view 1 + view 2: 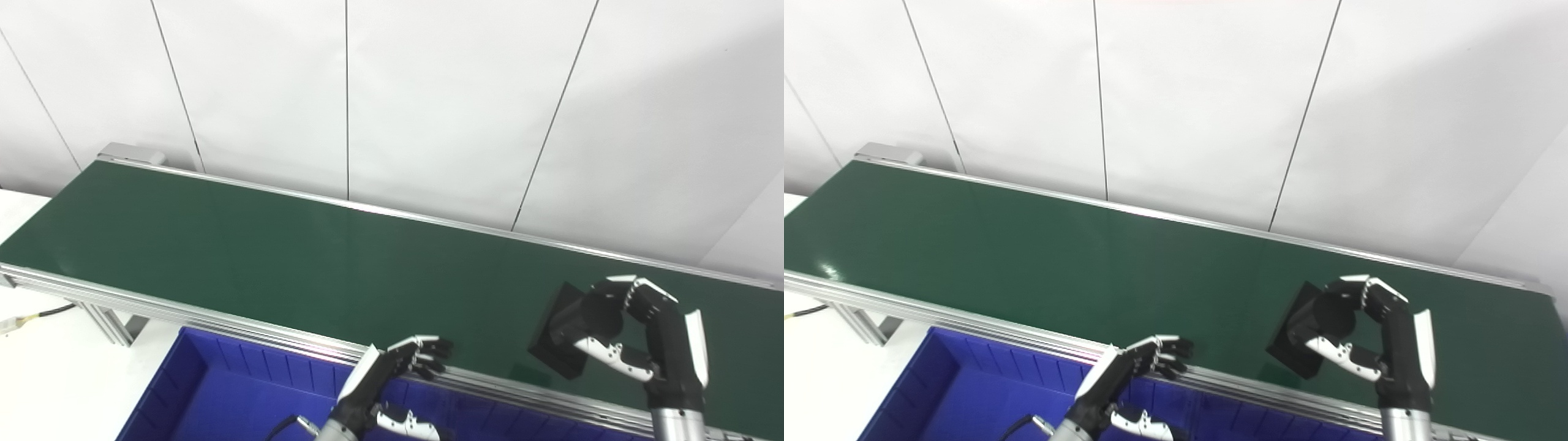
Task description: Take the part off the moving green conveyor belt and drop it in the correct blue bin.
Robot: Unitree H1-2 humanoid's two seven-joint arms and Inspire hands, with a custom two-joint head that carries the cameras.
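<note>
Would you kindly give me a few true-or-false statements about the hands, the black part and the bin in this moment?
1. The right hand is closed around the black part over the green belt. True.
2. The left hand holds a second part. False: it holds nothing, its fingers curled near the belt's near rail.
3. The blue bin sits in front of the belt, below its near rail. True.
4. The black part already lies inside the blue bin. False: it is at the belt, in the right hand.

Both head cameras looked down from behind the hands. They faced the belt (pixel 1059 257) beyond them, sharing nearly everything.
</note>
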